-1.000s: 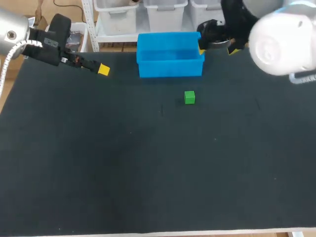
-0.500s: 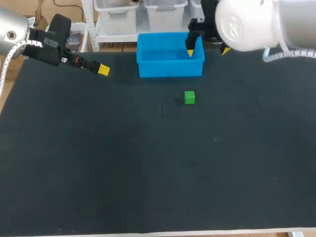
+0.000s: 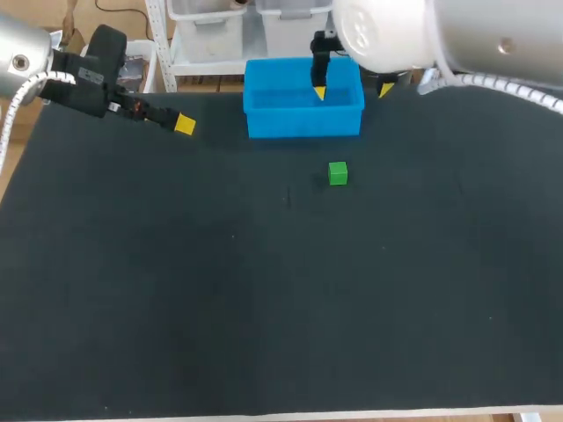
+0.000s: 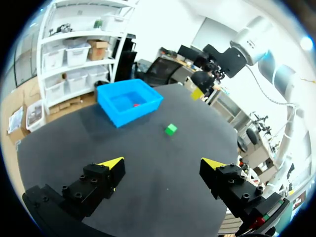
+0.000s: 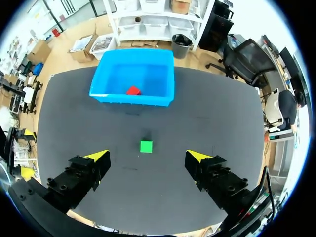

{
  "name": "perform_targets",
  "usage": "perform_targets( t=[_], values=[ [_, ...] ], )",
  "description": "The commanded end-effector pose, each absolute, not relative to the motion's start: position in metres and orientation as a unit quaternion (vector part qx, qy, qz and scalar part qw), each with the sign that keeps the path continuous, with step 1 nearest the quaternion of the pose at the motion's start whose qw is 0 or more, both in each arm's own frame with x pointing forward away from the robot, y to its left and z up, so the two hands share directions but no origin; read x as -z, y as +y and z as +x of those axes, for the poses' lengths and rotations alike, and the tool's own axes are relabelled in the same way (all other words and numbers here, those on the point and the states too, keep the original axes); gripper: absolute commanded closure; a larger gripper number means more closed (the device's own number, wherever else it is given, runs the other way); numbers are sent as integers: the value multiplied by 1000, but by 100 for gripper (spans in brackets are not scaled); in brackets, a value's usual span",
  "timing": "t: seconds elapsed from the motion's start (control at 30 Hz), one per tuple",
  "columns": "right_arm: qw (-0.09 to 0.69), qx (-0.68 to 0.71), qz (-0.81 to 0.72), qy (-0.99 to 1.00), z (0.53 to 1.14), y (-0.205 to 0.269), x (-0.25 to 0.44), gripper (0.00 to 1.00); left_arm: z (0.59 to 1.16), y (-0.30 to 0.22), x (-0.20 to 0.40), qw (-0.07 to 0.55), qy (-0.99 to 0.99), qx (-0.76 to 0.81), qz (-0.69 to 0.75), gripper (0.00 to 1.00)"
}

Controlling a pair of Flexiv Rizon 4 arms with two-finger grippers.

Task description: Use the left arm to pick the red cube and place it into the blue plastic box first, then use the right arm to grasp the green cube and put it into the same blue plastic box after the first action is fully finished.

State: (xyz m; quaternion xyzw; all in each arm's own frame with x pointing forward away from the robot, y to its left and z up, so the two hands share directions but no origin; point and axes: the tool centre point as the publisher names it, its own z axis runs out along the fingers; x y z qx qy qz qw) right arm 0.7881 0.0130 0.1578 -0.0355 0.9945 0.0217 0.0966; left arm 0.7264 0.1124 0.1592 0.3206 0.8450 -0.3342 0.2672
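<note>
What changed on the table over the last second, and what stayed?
The right arm swung toward the robot's left, carrying the open right tool from beside the blue plastic box to partly over it; one yellow tip now hangs above the box. Nothing was grasped or released. The green cube, the box and the left tool stayed put.

Red cube (image 5: 133,90) lay inside the open blue plastic box (image 3: 303,120) by the table (image 3: 176,308)'s far edge, green cube (image 3: 338,173) sat flat near the box's front wall.
</note>
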Motion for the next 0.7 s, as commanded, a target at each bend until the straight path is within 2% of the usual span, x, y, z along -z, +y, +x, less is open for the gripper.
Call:
perform_targets(
  t=[0.03, 0.7],
  values=[
    [73, -17, -29, 997, 796, 23, -151, 0, 726, 113, -158, 270, 844, 336, 321, 0],
    [64, 14, -49, 997, 792, 27, -108, 0, 726, 113, -158, 270, 844, 336, 321, 0]
  ],
)
